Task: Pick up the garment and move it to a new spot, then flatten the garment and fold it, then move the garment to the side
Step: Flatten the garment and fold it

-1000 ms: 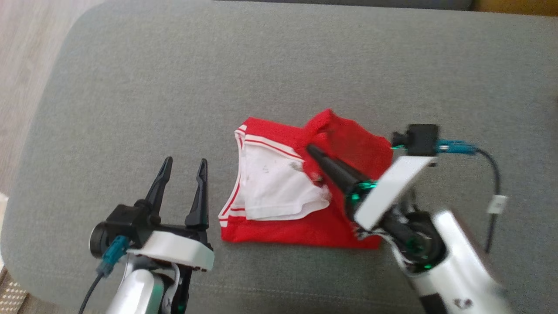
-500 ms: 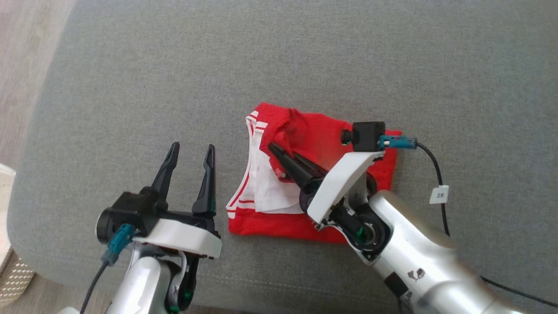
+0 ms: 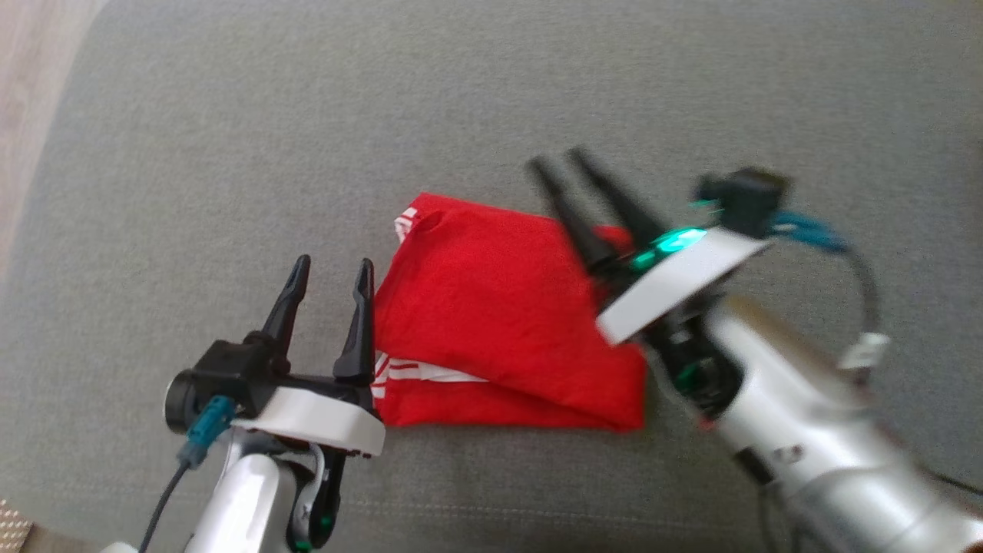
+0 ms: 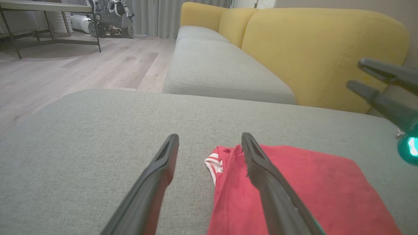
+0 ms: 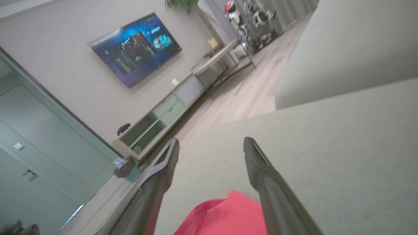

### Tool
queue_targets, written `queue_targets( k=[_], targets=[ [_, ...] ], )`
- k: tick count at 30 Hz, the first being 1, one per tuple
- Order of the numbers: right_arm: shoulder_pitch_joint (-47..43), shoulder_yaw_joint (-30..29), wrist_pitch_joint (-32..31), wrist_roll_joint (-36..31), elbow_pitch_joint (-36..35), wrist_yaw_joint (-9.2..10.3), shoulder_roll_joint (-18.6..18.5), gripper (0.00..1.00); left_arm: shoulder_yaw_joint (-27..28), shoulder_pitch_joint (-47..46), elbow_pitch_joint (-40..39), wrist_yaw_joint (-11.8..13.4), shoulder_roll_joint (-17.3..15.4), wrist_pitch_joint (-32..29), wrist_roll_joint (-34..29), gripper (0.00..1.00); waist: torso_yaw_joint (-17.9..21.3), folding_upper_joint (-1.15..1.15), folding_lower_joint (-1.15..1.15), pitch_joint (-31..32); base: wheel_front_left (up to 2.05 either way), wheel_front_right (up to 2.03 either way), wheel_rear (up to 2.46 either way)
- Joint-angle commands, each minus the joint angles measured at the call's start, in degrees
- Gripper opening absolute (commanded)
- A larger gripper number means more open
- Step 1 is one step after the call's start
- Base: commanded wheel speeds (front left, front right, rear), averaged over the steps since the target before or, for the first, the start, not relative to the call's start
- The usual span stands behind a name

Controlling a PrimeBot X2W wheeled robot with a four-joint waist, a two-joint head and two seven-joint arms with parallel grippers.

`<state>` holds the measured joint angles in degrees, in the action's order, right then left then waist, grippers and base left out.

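Observation:
The garment (image 3: 499,307) is red with white striped trim and lies folded over on the grey cushion (image 3: 230,153), its red side up. Its left edge and trim show in the left wrist view (image 4: 294,182), and a red corner shows in the right wrist view (image 5: 225,215). My left gripper (image 3: 332,269) stands open at the garment's left edge, its right finger (image 4: 261,176) over the cloth. My right gripper (image 3: 556,160) is open, raised above the garment's far right corner with nothing between its fingers.
The grey cushion's rounded left edge drops to wood floor (image 3: 31,77). A yellow sofa back (image 4: 320,52) rises beyond the cushion. A cable (image 3: 860,276) hangs off my right wrist. A TV (image 5: 137,45) and low cabinet stand across the room.
My right gripper carried the garment's right flap leftward over the white part, then opened, let go and lifted away to the right. The left gripper stayed open beside the cloth. The camera shifted.

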<state>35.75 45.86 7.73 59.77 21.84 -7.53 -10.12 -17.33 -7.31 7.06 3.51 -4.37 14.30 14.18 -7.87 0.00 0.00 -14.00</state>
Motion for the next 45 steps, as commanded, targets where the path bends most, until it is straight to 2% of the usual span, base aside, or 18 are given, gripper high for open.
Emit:
queue_targets(
  k=[1, 6, 11, 16, 20, 29, 45],
  targets=[
    [-0.09, -1.81, 2.66, -1.84, -2.57, 0.04, -1.22, 1.00, 2.72, -0.91, -1.78, -0.07, -0.35, 0.70, -0.51, 1.00, 0.92, 0.00, 0.00, 0.65, 0.00, 0.00, 0.00],
    [-3.58, -9.00, 5.90, -8.22, -4.34, 0.04, -5.96, 1.00, 3.70, -0.16, -1.90, 0.23, -1.06, 0.70, -0.53, 1.00, 2.59, 0.00, 0.00, 1.95, 0.00, 0.00, 0.00],
    [-10.37, -18.97, 6.79, -17.26, -7.16, 0.04, -9.57, 1.00, 4.91, 0.58, -2.37, 0.88, -2.28, 0.66, -0.45, 1.00, 3.88, 0.00, 0.00, 3.46, 0.00, 0.00, 0.00],
    [-19.18, -29.41, 6.38, -27.05, -11.31, 0.04, -10.33, 1.00, 6.22, 1.51, -3.41, 1.74, -3.72, 0.24, -0.30, 1.00, 5.07, 0.00, 0.00, 4.81, 0.00, 0.00, 0.00],
    [-25.55, -35.77, 3.55, -33.62, -16.15, 0.04, -8.27, 1.00, 6.85, 2.35, -4.40, 2.31, -4.76, -0.39, -0.35, 1.00, 5.87, 0.00, 0.00, 5.74, 0.00, 0.00, 0.00],
    [-33.60, -41.88, -2.45, -40.27, -24.00, 0.04, -3.53, 1.00, 6.90, 4.95, -5.01, 2.64, -6.52, -1.96, -0.47, 1.00, 6.82, 0.00, 0.00, 8.78, 0.00, 0.00, 0.00],
    [-41.80, -43.33, -7.39, -43.72, -29.55, 0.04, -0.63, 1.00, 6.31, 11.37, -5.89, 3.18, -8.01, -5.26, 0.95, 1.00, 7.17, 0.00, 0.00, 14.99, 0.00, 0.00, 0.00]
  ],
)
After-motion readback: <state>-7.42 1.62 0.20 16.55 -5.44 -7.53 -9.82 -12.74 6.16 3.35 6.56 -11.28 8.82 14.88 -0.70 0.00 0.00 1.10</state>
